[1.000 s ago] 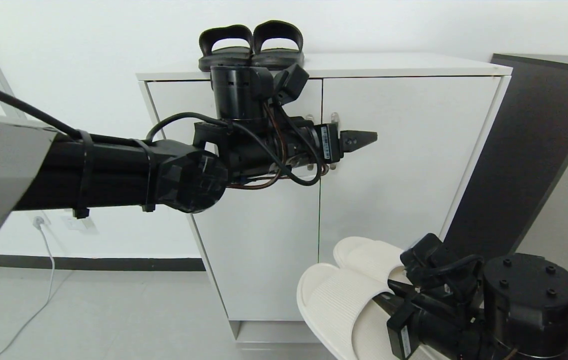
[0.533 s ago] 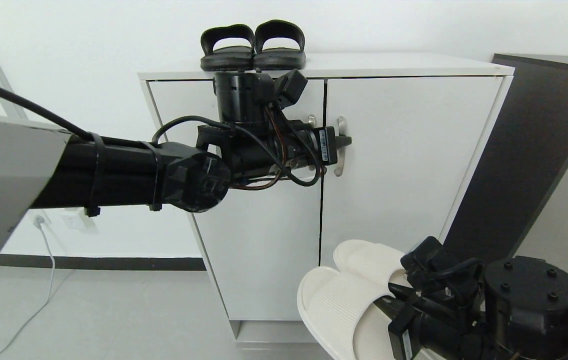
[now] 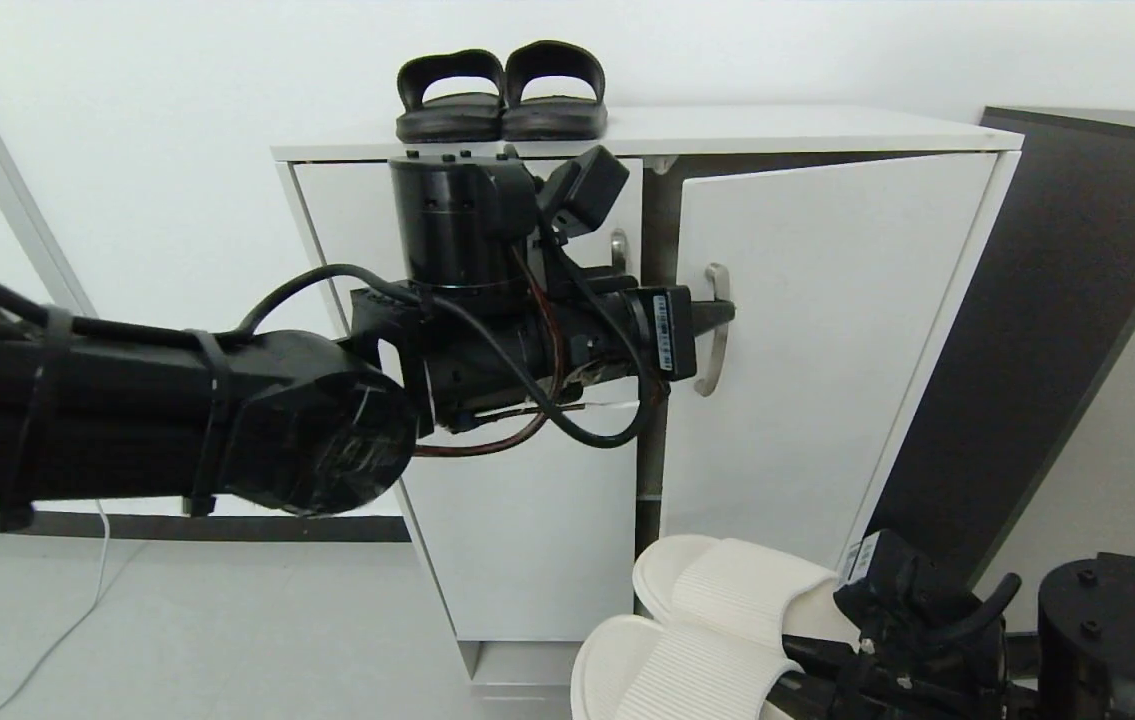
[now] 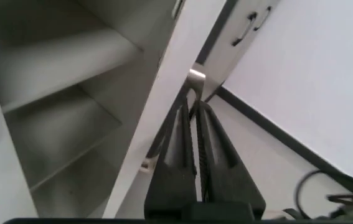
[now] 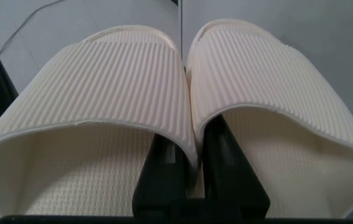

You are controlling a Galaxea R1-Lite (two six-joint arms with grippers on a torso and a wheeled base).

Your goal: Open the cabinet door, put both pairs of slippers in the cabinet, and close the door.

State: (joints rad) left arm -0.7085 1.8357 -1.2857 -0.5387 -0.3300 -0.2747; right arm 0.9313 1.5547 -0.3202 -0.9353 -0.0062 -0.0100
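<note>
Cabinet (image 3: pixel 827 128) first: where does it stand?

The white cabinet is straight ahead, against the white wall (image 3: pixel 177 120). Its left door (image 3: pixel 517 520) sits flush. Its right door (image 3: pixel 827 330) is ajar, with a dark gap between the two.

Anything inside?

From the left wrist view, pale shelves (image 4: pixel 58 56) show behind the right door's edge. They look bare, though that corner is dim and I would not swear to it.

And the slippers?

The black slippers (image 3: pixel 502 90) sit side by side on the cabinet's top, near its left front edge. The white slippers (image 3: pixel 717 620) are low in front of the cabinet, below the right door, carried side by side on the right arm.

How does the right gripper (image 5: pixel 195 165) hold them?

One finger reaches into each slipper, and the two fingers are clamped on the touching inner walls of the pair.

And the handle (image 3: pixel 710 370)?

It is a metal bar, upright near the right door's free edge. The left gripper (image 3: pixel 722 313) comes at it level from the left. Its fingers (image 4: pixel 182 130) are pressed together on the bar's upper half. The left door's own handle (image 3: pixel 618 250) peeks out just above the left arm's wrist.
</note>
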